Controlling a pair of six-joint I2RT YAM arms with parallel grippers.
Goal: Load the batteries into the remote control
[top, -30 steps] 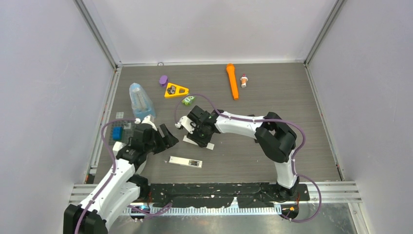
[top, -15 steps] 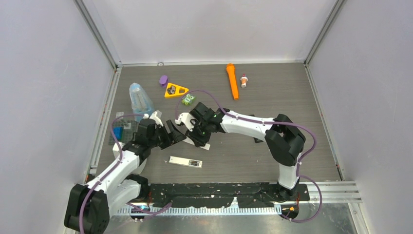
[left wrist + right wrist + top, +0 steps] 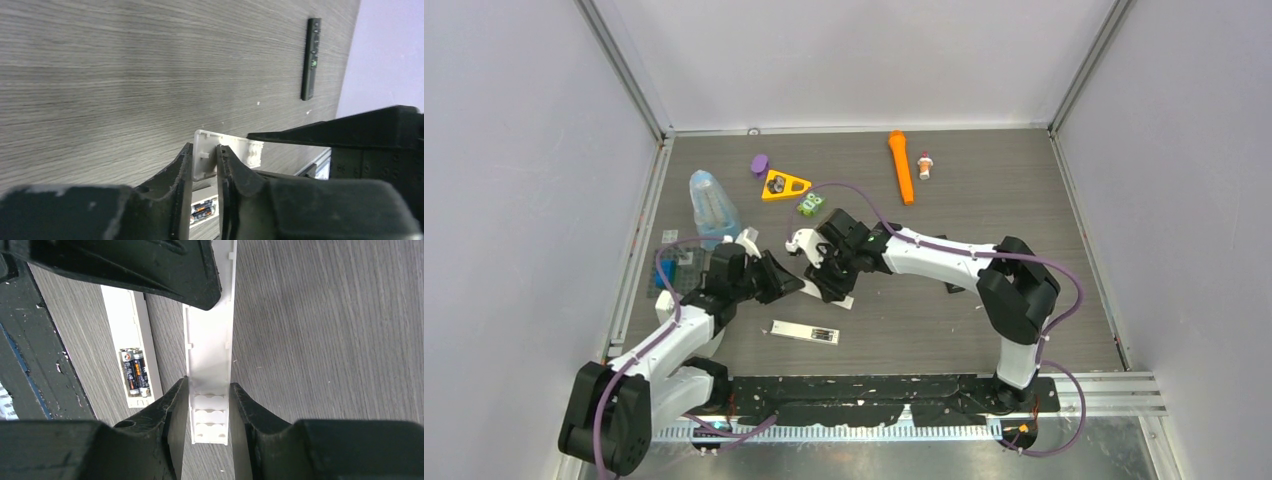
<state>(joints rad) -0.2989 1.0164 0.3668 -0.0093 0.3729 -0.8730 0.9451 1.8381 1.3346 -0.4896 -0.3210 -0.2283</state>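
The remote control [image 3: 805,332] lies flat near the front of the table, its compartment open, with two batteries [image 3: 134,371] side by side in it. In the left wrist view those batteries [image 3: 204,209] show below the jaws. A long white ribbed back cover [image 3: 209,347] is held above the table between both arms. My right gripper [image 3: 209,390] is shut on its ribbed end. My left gripper [image 3: 205,152] is shut on the opposite end of the cover [image 3: 204,159]. In the top view the left gripper [image 3: 794,285] and right gripper [image 3: 824,272] meet just behind the remote.
An orange flashlight [image 3: 901,165], a small red-white item [image 3: 925,165], a yellow triangle [image 3: 785,185], a purple piece [image 3: 759,164] and a small green item [image 3: 809,205] lie at the back. A clear bottle [image 3: 712,207] and a blue block [image 3: 665,273] are left. A black slim bar [image 3: 311,57] lies beyond.
My left arm swung right to the cover and its jaws closed on the cover's end. The right arm shifted slightly back-left, still holding the cover. The remote stayed put.
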